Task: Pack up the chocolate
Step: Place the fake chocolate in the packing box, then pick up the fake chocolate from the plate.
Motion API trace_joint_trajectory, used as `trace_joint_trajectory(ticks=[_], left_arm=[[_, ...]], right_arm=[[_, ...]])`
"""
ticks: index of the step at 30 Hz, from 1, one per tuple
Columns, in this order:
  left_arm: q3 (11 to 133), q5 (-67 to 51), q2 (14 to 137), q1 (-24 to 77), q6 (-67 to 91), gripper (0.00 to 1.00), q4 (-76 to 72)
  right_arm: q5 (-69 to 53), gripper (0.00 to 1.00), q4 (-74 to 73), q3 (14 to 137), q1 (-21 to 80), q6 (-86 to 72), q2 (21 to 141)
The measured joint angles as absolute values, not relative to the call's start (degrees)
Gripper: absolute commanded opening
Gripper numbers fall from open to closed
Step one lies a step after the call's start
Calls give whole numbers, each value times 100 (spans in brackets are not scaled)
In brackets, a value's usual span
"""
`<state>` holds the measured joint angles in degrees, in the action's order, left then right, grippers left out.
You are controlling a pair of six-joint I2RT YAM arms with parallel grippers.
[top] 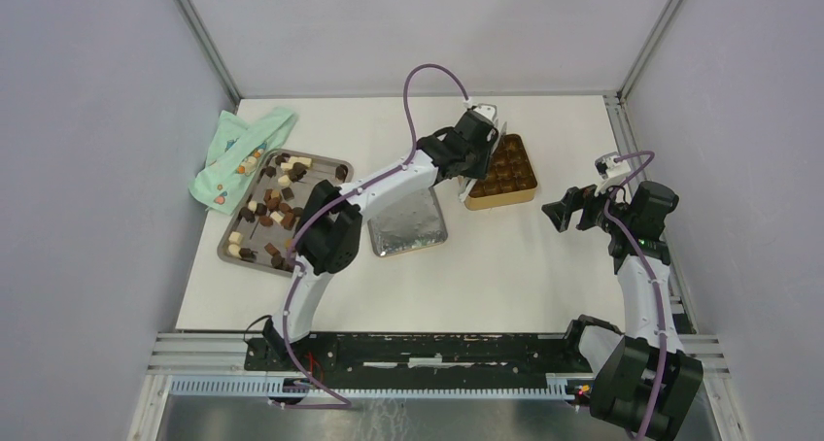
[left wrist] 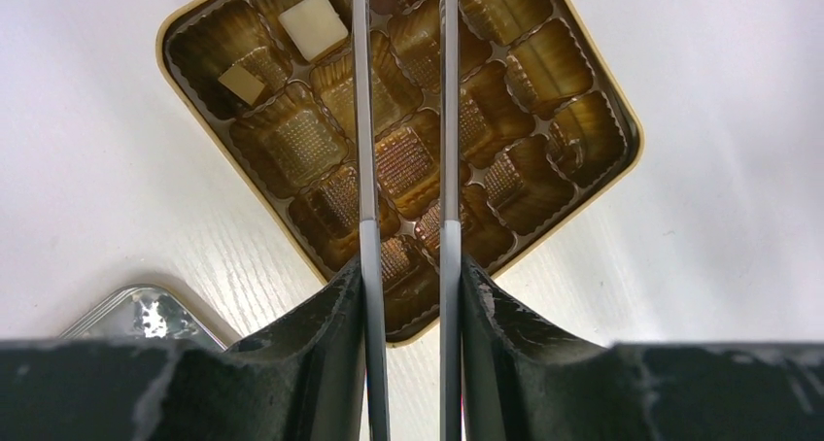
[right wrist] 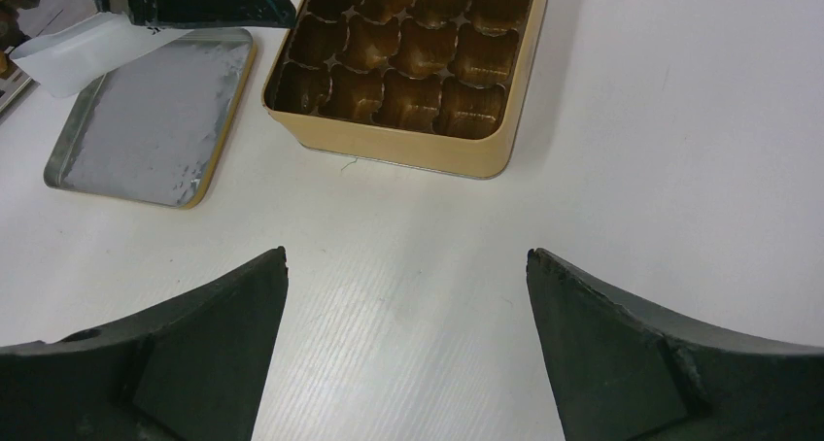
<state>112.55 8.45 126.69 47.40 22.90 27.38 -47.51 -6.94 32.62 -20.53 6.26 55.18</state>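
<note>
Left wrist view shows you the left fingers [left wrist: 326, 320] pinching the tweezers [left wrist: 367, 150] above the tin [left wrist: 291, 140], two cream chocolates [left wrist: 313, 23] inside; right fingers [right wrist: 209, 349] gape apart.

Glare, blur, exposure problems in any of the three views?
Top external: even light, soft shadows, tin small. Left wrist: tin's gold compartments glint, tweezers sharp, white table nearly blown out. Right wrist: tin crisp, lid mottled with reflections, right gripper dark.

A robot lab cell; grey panel walls [top: 87, 150], aluminium framing [top: 201, 35], white table [top: 525, 256].
</note>
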Motion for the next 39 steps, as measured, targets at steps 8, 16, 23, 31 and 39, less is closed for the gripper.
trace_joint_trajectory(ticks=[8,16,23,31,39], left_arm=[[10263,676,11522,4641,2300,39,2589],[8724,523,9529,4145,2368,38,2602],[7535,69,8232,3120,2652,38,3240],[7269,-47,7754,1719,2609,39,4523],[7212,360,7745,1175,2351,39,5577]], right_arm=[[-4751,98,-696,3262,-2053,631,5518],[-4751,98,-692,3223,-2058,631,5518],[-4751,98,-690,3201,-2069,631,5518],[-4753,98,-690,3199,-2069,628,5518],[-4755,98,-685,3197,-2069,626,5518]])
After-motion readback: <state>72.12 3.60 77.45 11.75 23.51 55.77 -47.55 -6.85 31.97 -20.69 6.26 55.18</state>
